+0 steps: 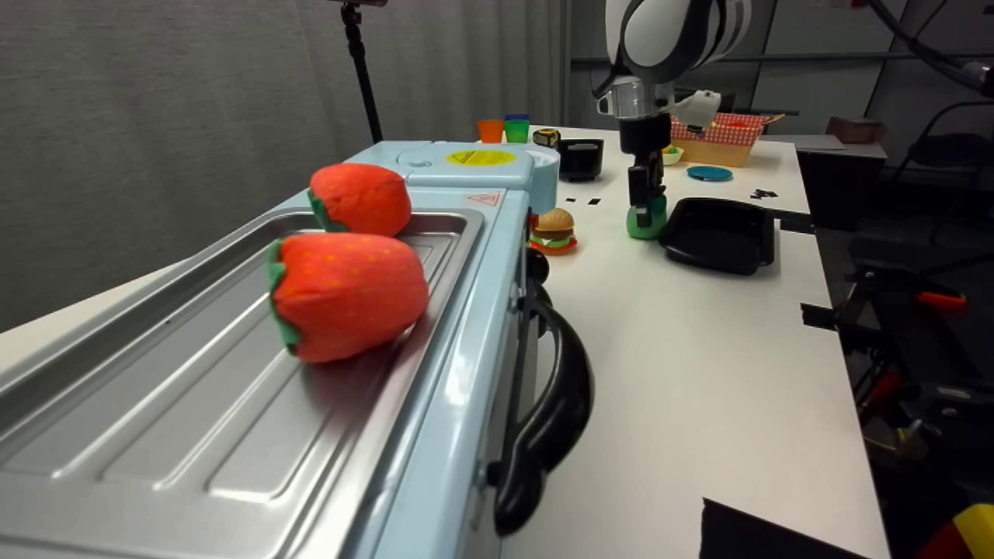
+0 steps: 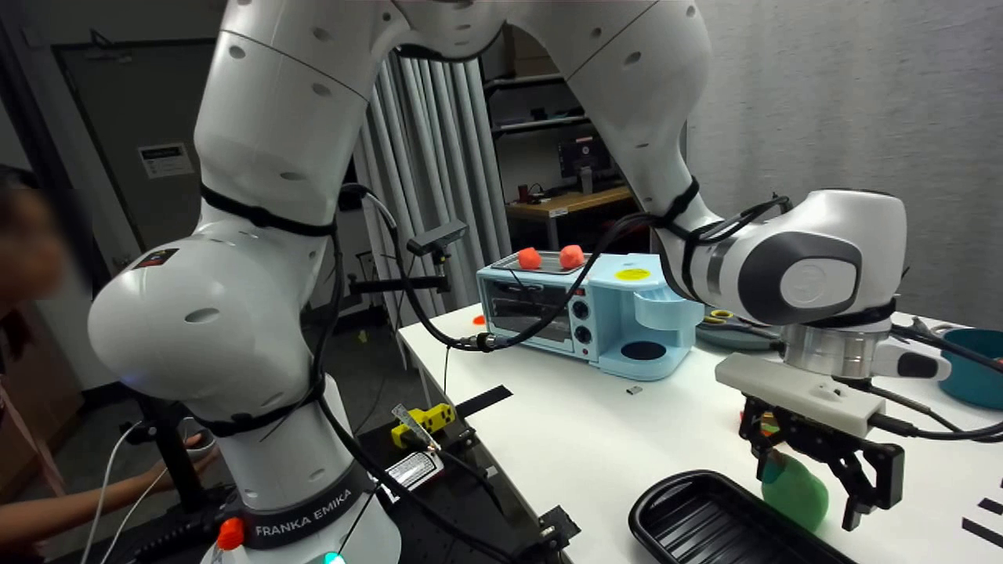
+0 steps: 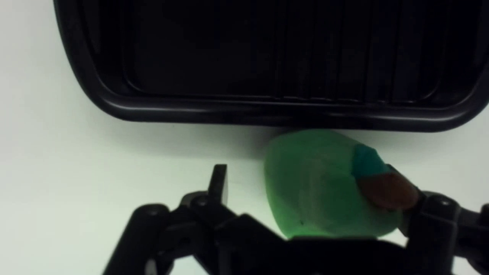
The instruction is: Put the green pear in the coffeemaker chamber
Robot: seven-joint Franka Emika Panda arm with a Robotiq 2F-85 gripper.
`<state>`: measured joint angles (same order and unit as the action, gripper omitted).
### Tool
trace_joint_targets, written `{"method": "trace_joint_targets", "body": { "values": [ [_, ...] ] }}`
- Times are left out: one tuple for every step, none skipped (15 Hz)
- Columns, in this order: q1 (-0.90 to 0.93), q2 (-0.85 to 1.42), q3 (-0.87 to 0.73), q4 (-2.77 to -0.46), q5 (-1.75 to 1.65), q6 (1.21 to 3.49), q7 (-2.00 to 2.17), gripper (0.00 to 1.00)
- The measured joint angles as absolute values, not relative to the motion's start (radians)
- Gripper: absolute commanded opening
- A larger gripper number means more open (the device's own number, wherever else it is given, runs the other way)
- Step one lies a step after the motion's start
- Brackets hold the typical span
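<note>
The green pear (image 1: pixel 649 221), with a teal leaf and brown stem, sits on the white table beside the black pan. It also shows in an exterior view (image 2: pixel 795 493) and the wrist view (image 3: pixel 313 183). My gripper (image 2: pixel 807 492) is open and low around the pear. In the wrist view, the left finger stands apart from the pear. The right finger is at its stem side; contact is unclear there. The light-blue coffeemaker chamber (image 2: pixel 660 311) is at the right end of the appliance, above a dark round plate. It also shows in an exterior view (image 1: pixel 546 172).
The black pan (image 3: pixel 267 114) lies right against or very near the pear. A toy burger (image 1: pixel 553 233) is between pear and appliance. Two red strawberries (image 1: pixel 353 295) lie on the metal tray (image 1: pixel 194 373) atop the oven. A teal bowl (image 2: pixel 972 368) stands behind the wrist.
</note>
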<state>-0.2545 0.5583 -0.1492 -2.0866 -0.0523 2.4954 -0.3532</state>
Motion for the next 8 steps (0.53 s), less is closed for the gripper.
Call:
{"method": "trace_joint_targets", "body": {
  "values": [
    [-0.256,0.568,-0.149,-2.081,-0.052,2.495,-0.353,0.58],
    [-0.258,0.576,-0.149,-2.076,-0.053,2.495,-0.353,0.49],
    [-0.258,0.581,-0.149,-2.072,-0.053,2.495,-0.353,0.42],
    [-0.258,0.584,-0.149,-2.070,-0.053,2.495,-0.353,0.33],
    [-0.258,0.583,-0.148,-2.069,-0.053,2.495,-0.353,0.27],
    [-0.258,0.581,-0.147,-2.068,-0.053,2.495,-0.353,0.22],
    [-0.258,0.577,-0.146,-2.069,-0.054,2.494,-0.353,0.14],
    [-0.258,0.570,-0.145,-2.070,-0.055,2.494,-0.353,0.09]
  ]
}}
